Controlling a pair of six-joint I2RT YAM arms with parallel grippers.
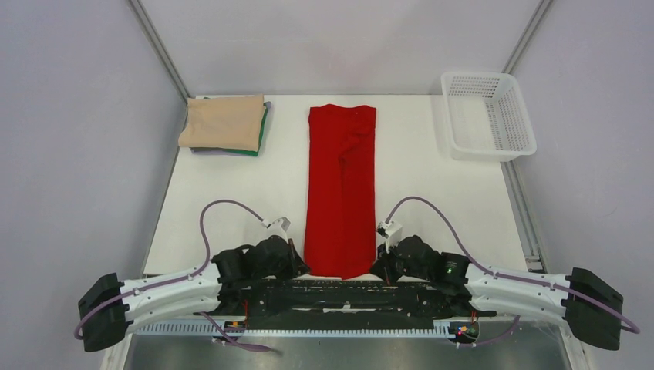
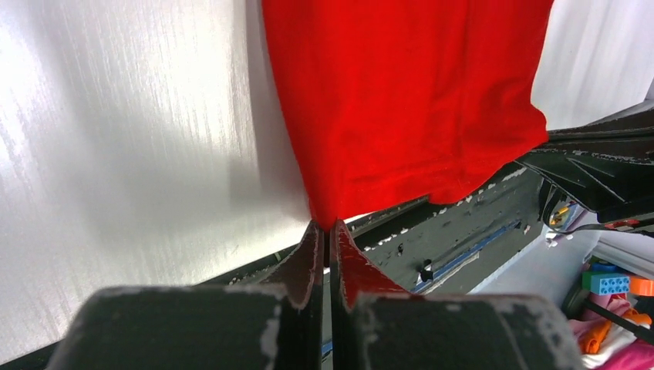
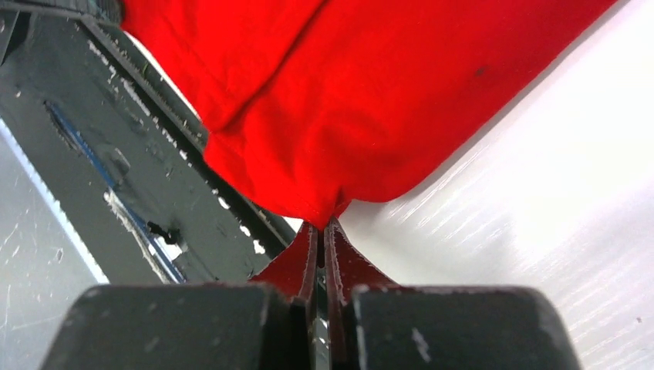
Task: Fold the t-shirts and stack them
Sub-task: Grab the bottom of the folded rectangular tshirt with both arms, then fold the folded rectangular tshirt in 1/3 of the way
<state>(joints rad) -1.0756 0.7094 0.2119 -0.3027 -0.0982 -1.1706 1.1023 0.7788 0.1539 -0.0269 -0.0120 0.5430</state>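
Observation:
The red t-shirt [image 1: 342, 189] lies folded into a long narrow strip down the middle of the table, its near hem at the table's front edge. My left gripper [image 1: 299, 266] is shut on the hem's near left corner, seen as red cloth [image 2: 401, 100] pinched at the fingertips [image 2: 327, 225]. My right gripper [image 1: 378, 266] is shut on the near right corner, the red cloth [image 3: 362, 100] puckered at its tips [image 3: 321, 223]. A folded beige t-shirt [image 1: 222, 121] rests on a folded dark green one [image 1: 262, 132] at the far left.
A white plastic mesh basket [image 1: 486, 116] stands at the far right corner. A purple edge [image 1: 202, 151] peeks from under the folded pile. The black mounting rail [image 1: 347, 293] runs along the table's near edge between the arm bases.

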